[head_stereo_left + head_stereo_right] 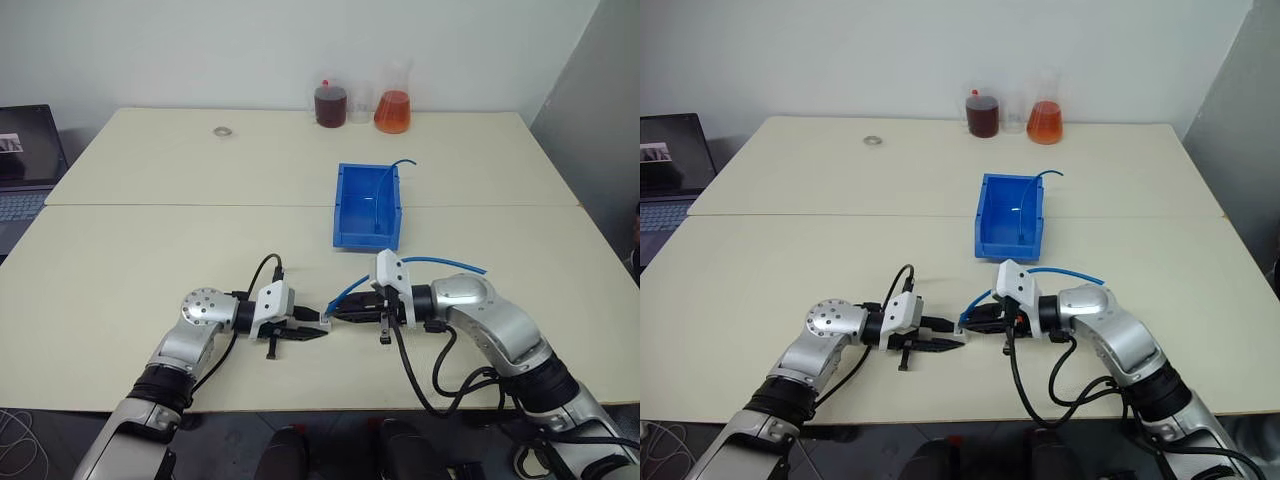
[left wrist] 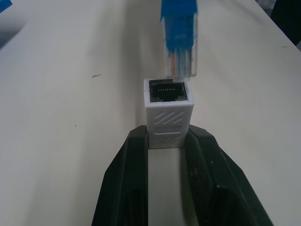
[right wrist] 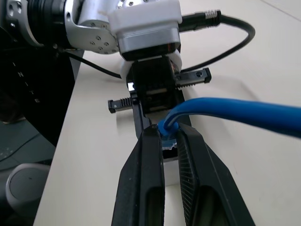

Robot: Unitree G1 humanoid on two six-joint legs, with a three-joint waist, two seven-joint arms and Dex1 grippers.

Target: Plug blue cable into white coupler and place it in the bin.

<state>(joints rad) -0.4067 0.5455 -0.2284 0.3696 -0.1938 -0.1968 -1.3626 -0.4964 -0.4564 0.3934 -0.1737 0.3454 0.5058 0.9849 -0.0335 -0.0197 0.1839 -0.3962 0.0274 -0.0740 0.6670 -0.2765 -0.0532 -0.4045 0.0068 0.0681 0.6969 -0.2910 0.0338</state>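
Note:
My left gripper [image 1: 318, 331] is shut on the white coupler [image 2: 168, 113], whose dark socket faces away from the fingers. My right gripper [image 1: 335, 316] is shut on the plug [image 2: 179, 52] of the blue cable [image 1: 455, 262], which loops back over the right arm. The two grippers meet tip to tip near the table's front edge. In the left wrist view the plug's tip hangs just at the socket's mouth, outside it. The blue bin [image 1: 365, 238] stands behind the grippers, mid-table, with another blue cord [image 1: 385, 180] inside it.
Two flasks stand at the table's far edge, one with dark red liquid [image 1: 331, 104] and one with orange [image 1: 393, 110]. A small metal ring [image 1: 222, 131] lies at the far left. A laptop [image 1: 25, 160] sits beyond the table's left side.

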